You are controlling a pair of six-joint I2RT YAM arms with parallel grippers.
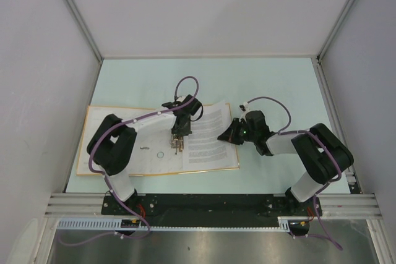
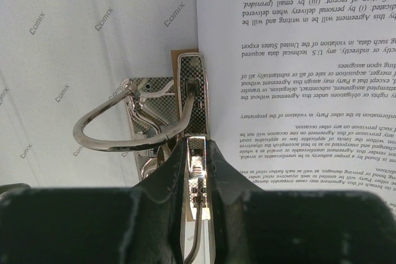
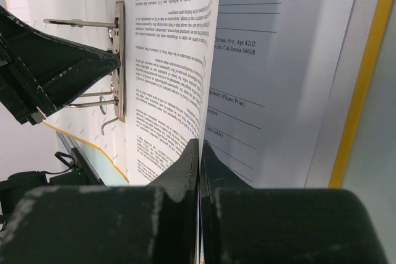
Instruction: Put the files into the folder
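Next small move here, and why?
Probably the right gripper eases the files over onto the ring clip. It pinches their edge, the sheets stand lifted off the folder with their far edge beside the clip, not visibly threaded, and the left gripper clamps the clip's lever.

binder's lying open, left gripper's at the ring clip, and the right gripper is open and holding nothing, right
Not quite. The right gripper is not open and empty: it is shut on the edge of the printed sheet, holding it raised, as the right wrist view shows. The rest holds: the binder lies open and the left gripper is at the ring clip.
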